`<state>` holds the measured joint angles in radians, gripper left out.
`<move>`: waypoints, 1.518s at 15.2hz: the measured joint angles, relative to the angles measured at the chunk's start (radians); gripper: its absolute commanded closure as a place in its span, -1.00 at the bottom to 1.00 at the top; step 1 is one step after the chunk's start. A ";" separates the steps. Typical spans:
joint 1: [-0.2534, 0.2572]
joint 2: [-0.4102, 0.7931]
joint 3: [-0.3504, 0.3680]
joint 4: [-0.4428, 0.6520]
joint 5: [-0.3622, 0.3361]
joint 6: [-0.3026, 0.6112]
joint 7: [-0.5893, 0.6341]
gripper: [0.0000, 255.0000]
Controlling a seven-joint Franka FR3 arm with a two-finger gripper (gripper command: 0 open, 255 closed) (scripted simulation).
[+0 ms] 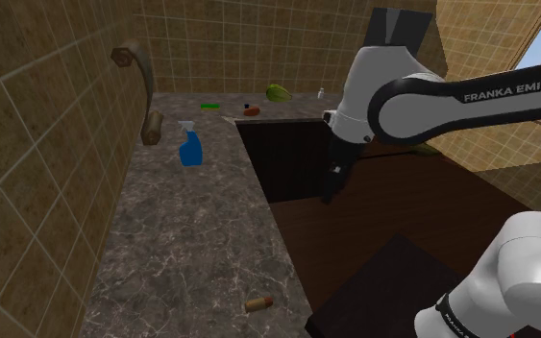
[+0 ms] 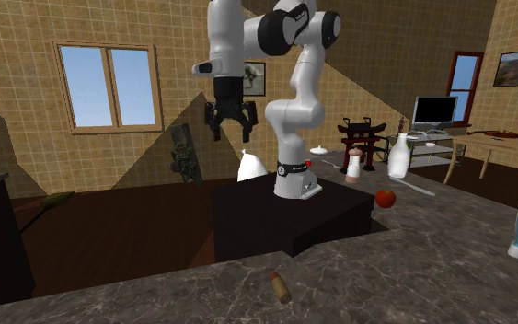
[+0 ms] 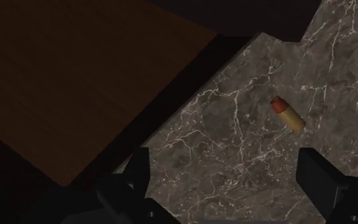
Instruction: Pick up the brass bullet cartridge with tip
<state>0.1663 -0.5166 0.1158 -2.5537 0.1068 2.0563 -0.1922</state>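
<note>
The brass cartridge (image 3: 288,114) lies flat on the marble counter (image 3: 234,127) near the edge facing the stand (image 2: 284,216). Its long axis is roughly square to that edge, with what looks like the reddish tip toward it. The gripper (image 3: 225,159) hangs well apart, fingers wide; an off-centre descent or a close along the axis could skid the cartridge off the edge.

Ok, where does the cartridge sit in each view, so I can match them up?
Shoulder view: cartridge near the bottom edge, on the counter, close to its edge.
Second exterior view: cartridge at bottom centre, on the counter below the stand.
Wrist view: cartridge on the counter ahead of the open gripper.
Shared landmark: the counter's edge against the dark floor.
</note>
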 measured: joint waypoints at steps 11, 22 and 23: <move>0.095 0.351 0.097 0.003 -0.029 0.337 -0.115 -1.00; 0.183 0.744 0.149 0.087 -0.238 0.619 -0.112 -1.00; 0.200 0.779 0.147 0.102 -0.266 0.636 -0.102 -1.00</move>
<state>0.3665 0.2622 0.2624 -2.4520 -0.1589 2.6918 -0.2941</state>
